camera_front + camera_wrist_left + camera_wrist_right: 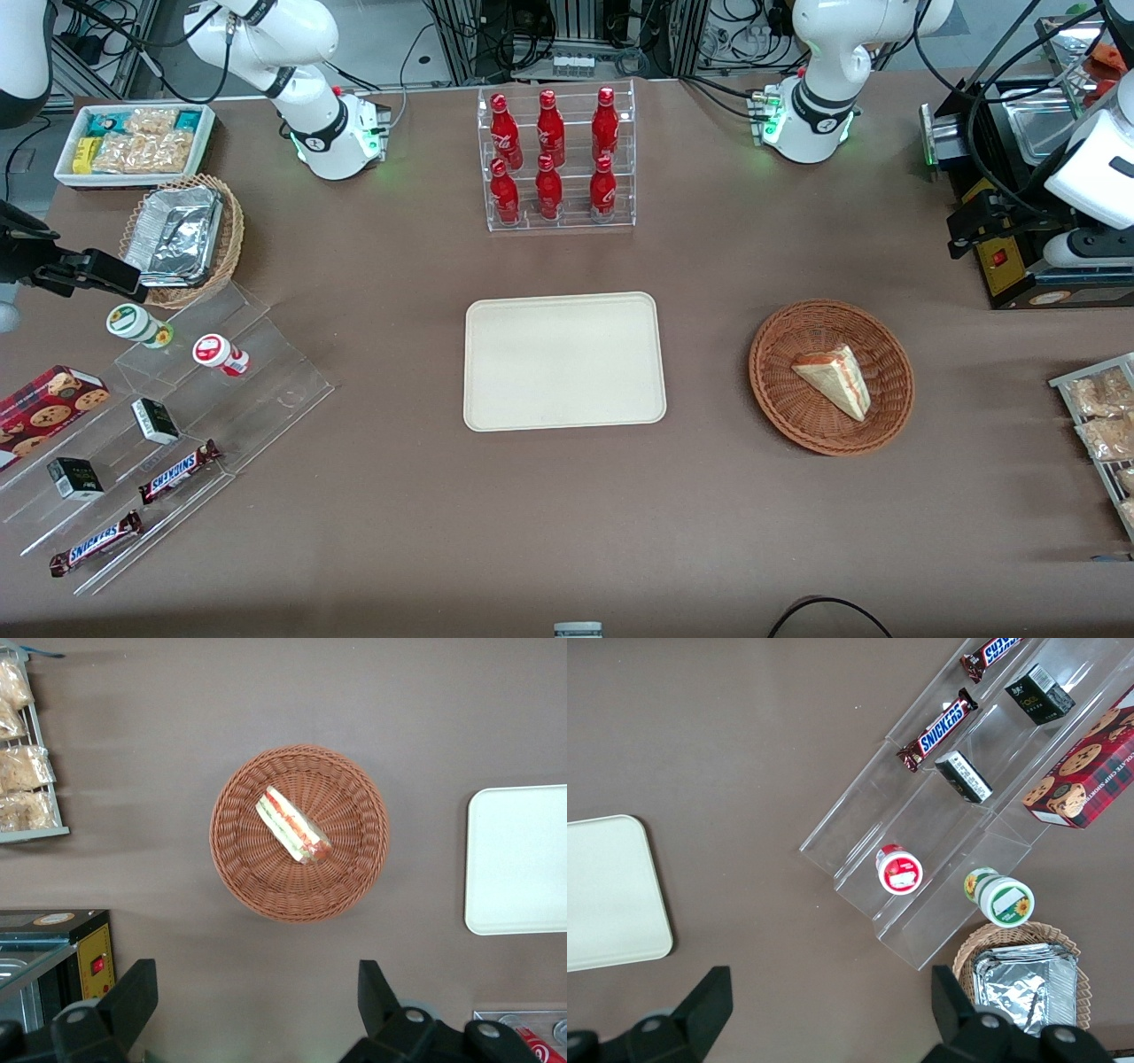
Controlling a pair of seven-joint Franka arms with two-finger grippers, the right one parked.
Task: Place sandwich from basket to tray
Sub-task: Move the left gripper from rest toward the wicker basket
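Note:
The sandwich (833,381) (292,826), a pale wedge with red and green filling, lies in the round reddish-brown basket (771,372) (239,859). The cream tray (564,361) (518,859) rests flat on the table beside the basket, toward the parked arm's end, with nothing on it. My gripper (959,232) (257,979) hangs high above the table, farther from the front camera than the basket and toward the working arm's end. Its fingers (142,983) stand wide open with only bare table between them.
A black appliance (1019,248) sits under my arm. A wire rack of snack packets (1103,425) (22,753) stands near the basket at the table's end. A clear rack of red bottles (554,159) stands farther back than the tray. Acrylic steps with snacks (177,416) lie toward the parked arm.

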